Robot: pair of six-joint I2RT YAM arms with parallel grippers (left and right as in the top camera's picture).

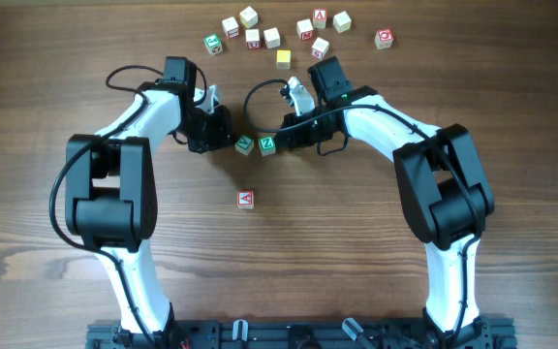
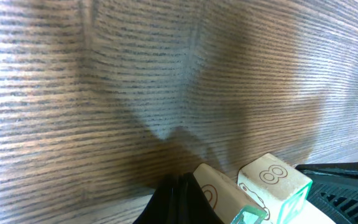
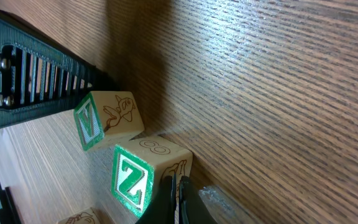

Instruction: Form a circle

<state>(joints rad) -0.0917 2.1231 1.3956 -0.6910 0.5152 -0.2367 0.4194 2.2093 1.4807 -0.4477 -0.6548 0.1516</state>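
Findings:

1. The left gripper has its jaws pressed together and holds nothing. Its tip sits at the left side of the green-printed cube.
2. The right gripper also has its jaws pressed together and holds nothing. In the right wrist view its tip lies against the side of the green "Z" cube.
3. The 2 green cubes stand side by side between the 2 grippers, very close together. The wrist views show a thin gap between them, and both rest flat on the wooden table.
4. The red "A" cube stands alone nearer the robot's base. It is well apart from the green pair and roughly below the left one in the overhead view.
5. The 3 cubes form a loose triangle with none touching.
6. The larger bunch of letter cubes lies scattered along the far edge, beyond both grippers.
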